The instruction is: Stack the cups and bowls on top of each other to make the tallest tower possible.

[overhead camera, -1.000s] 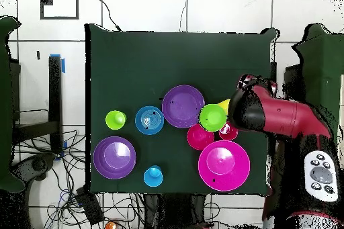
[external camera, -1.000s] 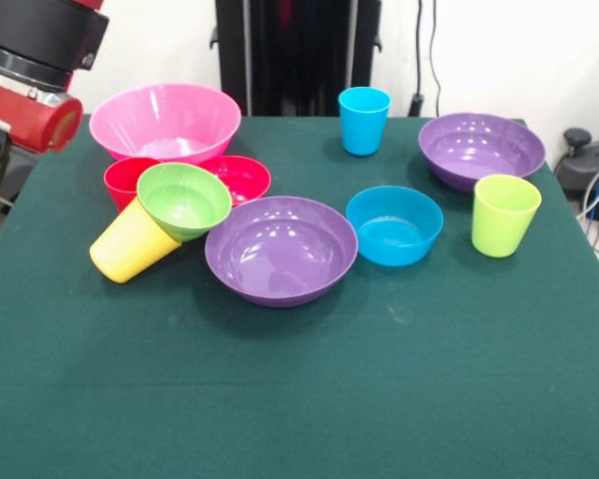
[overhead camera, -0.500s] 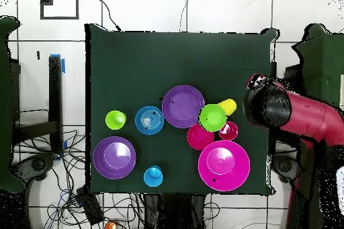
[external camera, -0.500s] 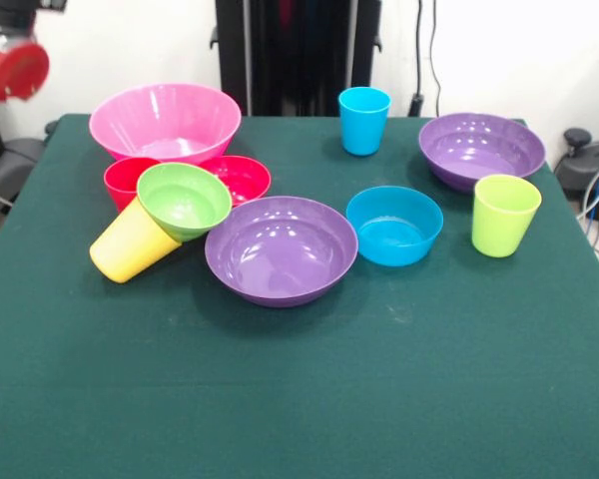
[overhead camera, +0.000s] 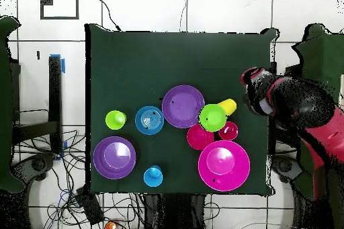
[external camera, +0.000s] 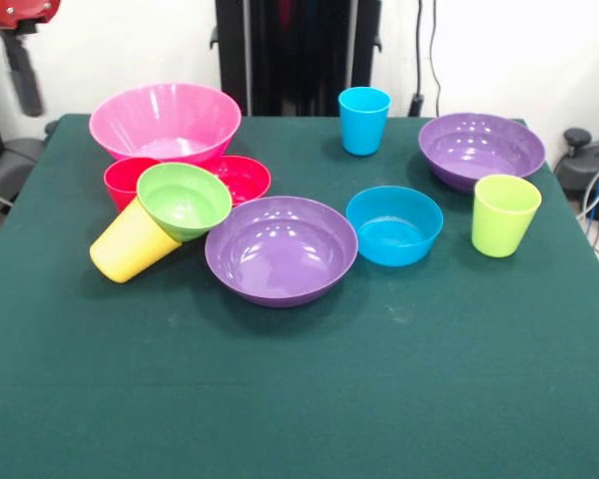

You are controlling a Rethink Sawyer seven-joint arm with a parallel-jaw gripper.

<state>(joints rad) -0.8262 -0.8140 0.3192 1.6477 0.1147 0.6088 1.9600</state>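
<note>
Front view, nearest me: one purple bowl (external camera: 281, 249) sits empty on the green table (external camera: 299, 399), with the blue bowl (external camera: 394, 226) just beside it on the right, also empty, and the lime green cup (external camera: 505, 215) upright further right. To the left I see the yellow cup (external camera: 128, 244) lying tilted on its side, and the green bowl (external camera: 184, 201) tipped against its mouth end, leaning rather than sitting flat. Behind those come the red cup (external camera: 125, 181) and the red bowl (external camera: 238, 179), close together, then the big pink bowl (external camera: 165, 122), the upright blue cup (external camera: 364, 120) and the second purple bowl (external camera: 481, 150) toward the far edge. Every bowl I can see into holds nothing, and no tower stands here; nothing is properly nested. This view gives me only a scrap of the arm (external camera: 15, 30) at the top left corner. The overhead view adds what the front lacks: the red and black arm's end (overhead camera: 259, 92) hanging off the table's edge, beside the yellow cup (overhead camera: 227, 107) but apart from it. I cannot tell whether the gripper is apart or together.
</note>
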